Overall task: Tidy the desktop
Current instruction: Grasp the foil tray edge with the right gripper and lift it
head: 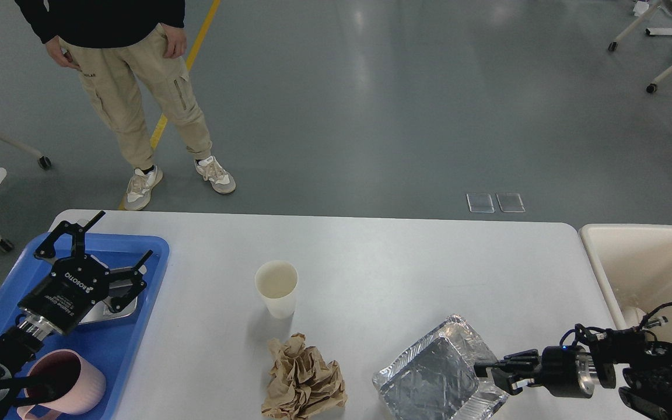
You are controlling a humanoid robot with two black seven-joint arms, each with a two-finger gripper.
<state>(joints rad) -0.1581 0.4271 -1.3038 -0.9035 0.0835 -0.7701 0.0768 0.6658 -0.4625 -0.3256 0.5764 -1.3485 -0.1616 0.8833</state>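
The desktop (371, 256) was plain white. At its left a blue tray (137, 303) carried a pink cup (73, 382). Mid-table stood a cream paper cup (276, 289), with crumpled brown paper (304, 379) nearer. Near right, the foil tray (435, 379) was shiny silver, ridged. The far-right bin (633, 256) was cream. Both grippers, left (94, 242) and right (487, 373), were black.

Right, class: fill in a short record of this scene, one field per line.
Surface: white desktop
Loose items: paper cup, crumpled brown paper, foil tray
Foil tray: tilted, gripped at its right rim
Right tool: shut on foil tray
Left tool: open, above blue tray
Blue tray holds: pink cup
Right of desktop: cream bin
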